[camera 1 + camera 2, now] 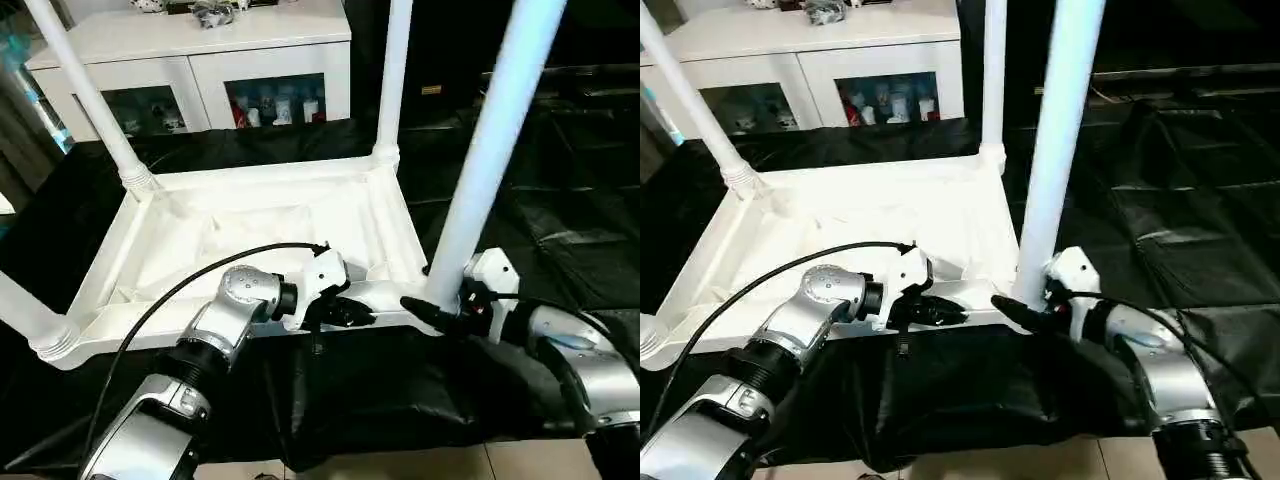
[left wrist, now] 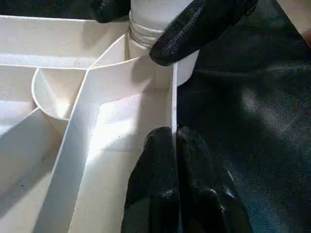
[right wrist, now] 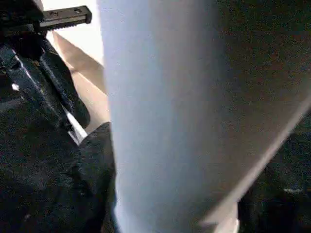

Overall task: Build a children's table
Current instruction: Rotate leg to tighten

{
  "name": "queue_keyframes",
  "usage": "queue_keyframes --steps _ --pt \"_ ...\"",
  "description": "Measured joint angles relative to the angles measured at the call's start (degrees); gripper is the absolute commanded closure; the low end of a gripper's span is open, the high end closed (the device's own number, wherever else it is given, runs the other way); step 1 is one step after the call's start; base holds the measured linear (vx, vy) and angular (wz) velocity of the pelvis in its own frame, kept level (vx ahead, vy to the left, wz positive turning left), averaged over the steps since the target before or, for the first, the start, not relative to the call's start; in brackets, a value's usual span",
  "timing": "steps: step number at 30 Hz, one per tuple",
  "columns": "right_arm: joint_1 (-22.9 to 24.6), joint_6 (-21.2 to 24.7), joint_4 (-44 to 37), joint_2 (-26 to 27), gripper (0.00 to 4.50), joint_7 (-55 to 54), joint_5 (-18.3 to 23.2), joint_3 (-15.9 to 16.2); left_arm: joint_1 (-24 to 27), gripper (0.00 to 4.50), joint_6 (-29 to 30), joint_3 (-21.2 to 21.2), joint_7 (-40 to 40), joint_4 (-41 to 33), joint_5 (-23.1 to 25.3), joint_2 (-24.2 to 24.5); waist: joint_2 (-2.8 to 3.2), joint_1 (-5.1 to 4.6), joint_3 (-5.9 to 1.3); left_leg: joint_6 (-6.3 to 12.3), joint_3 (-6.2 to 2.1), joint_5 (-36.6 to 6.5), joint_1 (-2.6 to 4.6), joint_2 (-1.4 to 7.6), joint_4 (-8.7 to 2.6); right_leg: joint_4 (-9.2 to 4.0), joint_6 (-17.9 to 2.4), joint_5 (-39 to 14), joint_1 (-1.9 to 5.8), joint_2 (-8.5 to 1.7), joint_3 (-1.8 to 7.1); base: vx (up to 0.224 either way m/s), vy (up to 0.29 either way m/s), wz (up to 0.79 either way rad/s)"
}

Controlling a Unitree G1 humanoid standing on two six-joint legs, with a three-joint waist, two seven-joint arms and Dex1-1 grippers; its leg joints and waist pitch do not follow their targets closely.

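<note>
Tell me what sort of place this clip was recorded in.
Probably a lived-in room set up as a demo space, not a workshop. A white glass-door cabinet holding small figures stands behind, the work surface is a table draped in black cloth, and the upturned children's table lies on it.

A large table draped in wrinkled black cloth [image 1: 560,230] fills the foreground. Just behind its far edge stands a white cabinet with two glass doors [image 1: 200,70], small colourful figurines visible inside and a few ornaments on top.
</note>
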Motion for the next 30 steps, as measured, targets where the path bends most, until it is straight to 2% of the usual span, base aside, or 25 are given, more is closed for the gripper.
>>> queue_keyframes --steps 3,9,12,16,21,22,24,27,28,30 --pt "0.02 -0.03 0.12 0.43 1.67 -0.19 -0.05 0.02 0.07 4.50 0.14 0.02 0.00 -0.06 0.00 0.11 0.01 -0.02 -0.01 0.00 0.00 0.00 0.00 0.00 0.02 0.01 -0.01 0.01 0.00 0.00 0.00 0.000 0.000 0.00" --pt "0.30 -0.22 0.57 2.57 1.78 -3.24 -0.30 -0.40 0.16 4.50 0.37 0.08 1.53 -0.03 0.07 0.11 -0.05 -0.30 -0.02 0.00 0.00 0.00 0.02 0.06 0.12 0.06 -0.10 0.06 0.00 0.04 -0.01 0.000 0.000 0.00" --pt "-0.12 -0.26 2.29 5.44 1.79 -9.16 -1.44 -1.03 -0.20 4.50 0.45 0.16 5.85 1.12 0.93 -1.39 -0.11 -0.57 -0.08 -0.15 0.00 -0.09 0.10 0.05 0.17 0.04 -0.19 0.12 0.08 0.03 0.00 0.000 0.000 0.00" --pt "-4.77 1.54 7.50 12.17 1.80 -25.52 -5.07 -4.31 -3.92 4.50 1.26 0.65 16.60 6.90 2.91 -6.53 -0.23 -1.63 -0.12 -0.20 0.01 -0.12 0.15 -0.01 0.25 -0.04 -0.12 0.08 0.23 0.01 0.05 0.000 0.000 0.00" --pt "-8.12 3.38 10.60 15.93 1.80 -34.29 -7.01 -5.88 -6.15 4.50 2.12 1.61 22.07 10.88 3.27 -9.62 -0.16 -1.97 -0.22 -0.19 0.00 -0.12 0.20 -0.10 0.26 -0.12 -0.10 0.07 0.34 -0.02 0.11 0.000 0.000 0.00" --pt "-8.29 3.30 10.83 16.13 1.45 -34.41 -7.11 -5.88 -6.16 4.50 2.11 1.76 22.12 10.97 3.27 -9.65 -0.16 -2.07 -0.23 -0.19 0.00 -0.12 0.19 -0.11 0.26 -0.12 -0.10 0.07 0.35 -0.03 0.11 0.000 0.000 0.00" --pt "-8.46 3.08 11.15 16.39 1.10 -34.33 -7.03 -6.03 -6.16 4.50 2.05 1.95 22.08 11.16 3.27 -9.64 -0.12 -2.24 -0.27 -0.19 -0.02 -0.12 0.20 -0.12 0.26 -0.12 -0.10 0.07 0.37 -0.03 0.11 0.000 0.000 0.00" --pt "-8.72 3.07 11.13 16.93 0.90 -32.32 -6.11 -6.08 -6.15 4.50 1.50 2.30 21.15 11.32 3.26 -8.80 -0.12 -2.96 -0.26 -0.18 -0.06 -0.11 0.15 -0.12 0.25 -0.11 -0.10 0.07 0.33 -0.03 0.07 0.000 0.000 0.00" --pt "-8.71 3.06 11.11 16.83 0.65 -31.47 -5.81 -6.08 -6.14 4.50 1.35 2.34 20.50 11.33 3.15 -8.42 -0.15 -3.06 -0.25 -0.18 -0.09 -0.11 0.14 -0.11 0.25 -0.10 -0.10 0.07 0.33 -0.02 0.06 0.000 0.000 0.00" --pt "-8.71 3.10 10.94 16.66 0.61 -29.70 -5.69 -6.04 -6.14 4.50 1.17 2.38 19.77 11.37 2.86 -7.99 -0.15 -3.09 -0.25 -0.18 -0.13 -0.11 0.13 -0.10 0.24 -0.08 -0.11 0.08 0.30 -0.02 0.01 0.000 0.000 0.00"
